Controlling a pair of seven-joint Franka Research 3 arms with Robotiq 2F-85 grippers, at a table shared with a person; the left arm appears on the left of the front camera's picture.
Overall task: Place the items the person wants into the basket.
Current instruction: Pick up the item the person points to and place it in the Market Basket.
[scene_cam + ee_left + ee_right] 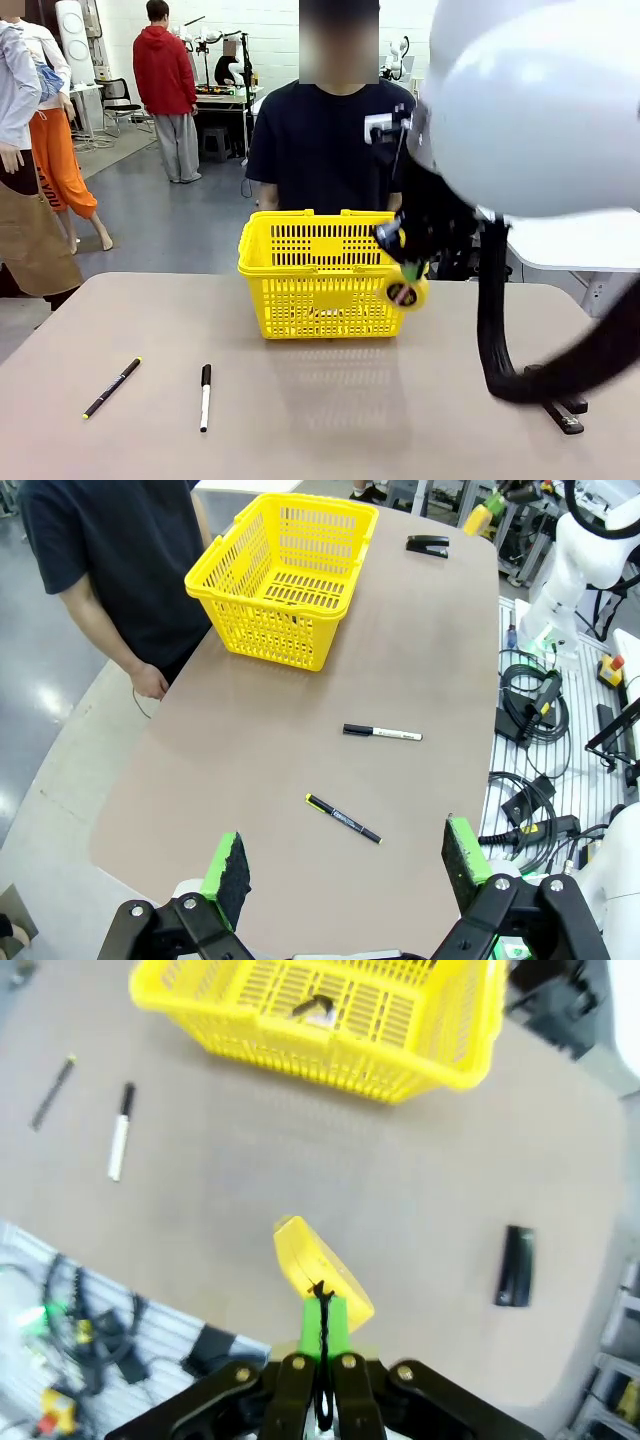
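A: Tape measure [318, 1265]?
B: Clamped in the right jaws above bare tabletop [330, 400], near the basket [310, 298] (right corner of its rim). Left jaws stand apart over open tabletop.

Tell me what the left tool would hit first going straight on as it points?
The left tool would likely meet bare table between the thin black pen and the white marker; depth is unclear, so possibly the pen.
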